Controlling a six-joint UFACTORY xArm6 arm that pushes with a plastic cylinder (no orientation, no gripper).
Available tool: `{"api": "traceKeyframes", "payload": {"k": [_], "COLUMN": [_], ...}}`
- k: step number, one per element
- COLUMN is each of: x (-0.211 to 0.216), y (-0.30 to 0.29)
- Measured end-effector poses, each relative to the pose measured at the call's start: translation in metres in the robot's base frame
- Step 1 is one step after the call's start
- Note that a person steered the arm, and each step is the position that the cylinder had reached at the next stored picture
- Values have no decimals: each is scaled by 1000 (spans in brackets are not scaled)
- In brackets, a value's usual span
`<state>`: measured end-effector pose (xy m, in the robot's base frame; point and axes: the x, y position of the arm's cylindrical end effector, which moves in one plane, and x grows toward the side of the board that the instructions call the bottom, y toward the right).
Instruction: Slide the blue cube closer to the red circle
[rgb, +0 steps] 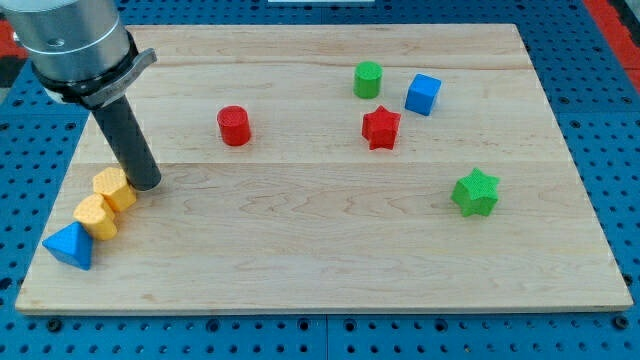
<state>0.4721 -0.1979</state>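
The blue cube sits near the view's top right, just right of a green cylinder and up-right of a red star. The red circle, a short red cylinder, stands left of centre, far to the left of the blue cube. My tip rests on the board at the view's left, touching or almost touching the upper yellow block. It is left of and below the red cylinder, far from the blue cube.
A second yellow block and a blue triangular block lie in a diagonal row toward the lower-left corner. A green star sits at the right. The wooden board lies on a blue perforated table.
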Motion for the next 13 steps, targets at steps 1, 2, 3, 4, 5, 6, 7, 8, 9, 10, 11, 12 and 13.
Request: {"api": "traceKeyframes", "payload": {"k": [1,2,3,4,5,6,7,8,9,10,11,12,13], "x": [4,4,-15,-29,-31,-55,-108,-144,-149,-147,-143,-132,-120], "y": [-5,-3,63,174,284,365,397,376,340,310,294,272,244]}}
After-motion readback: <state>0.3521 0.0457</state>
